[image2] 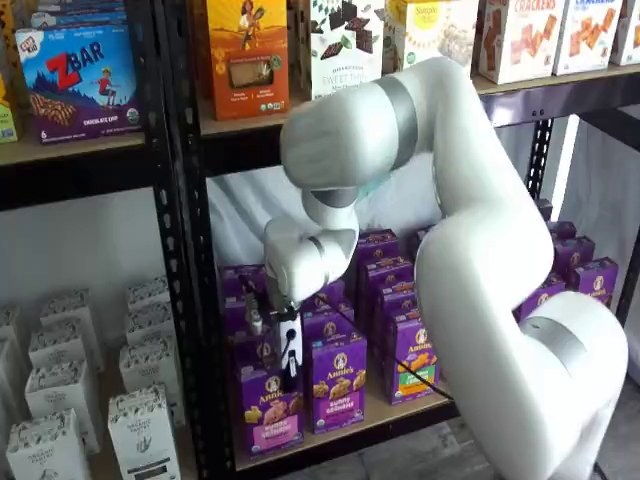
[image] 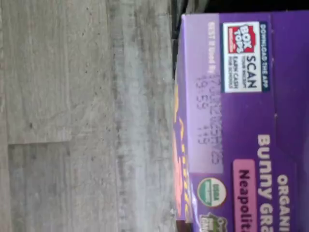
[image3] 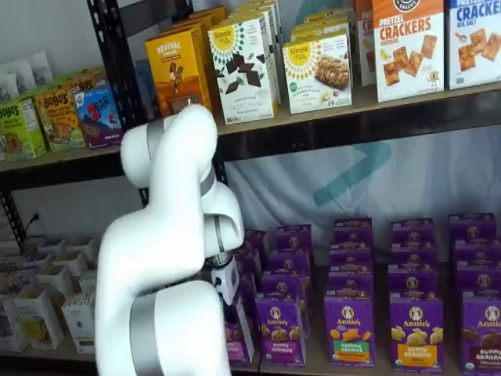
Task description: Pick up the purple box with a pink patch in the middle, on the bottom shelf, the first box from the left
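Purple box (image2: 268, 405) is seen upright at the front of the bottom shelf (image2: 340, 432), directly below the gripper (image2: 290, 372). Pink patch (image2: 270, 420) is shown on its front face, under the black fingers.

Gripper is seen in a shelf view as a white body with black fingers pointing down by the box. The fingertips are placed close to the box. Contact cannot be confirmed. No gap between the fingers can be made out, and no grip on the box is shown, so the opening state cannot be told.

In a shelf view the gripper (image3: 227, 291) is mostly hidden behind the arm (image3: 168, 258); only its white body is visible, with the box (image3: 237, 333) just beneath it and partly covered.

Wrist view is filled on 1 side by the box (image: 246, 125), seen close up and turned sideways. A "Box Tops" label (image: 241, 57), a stamped date code and a green organic seal are readable on it. The patch (image: 244, 193) is seen with "Neapolit" lettering. Grey floor (image: 82, 116) is shown beyond the box edge.

More purple cartons (image2: 338, 385) are lined up beside and behind the gripper on the same shelf.
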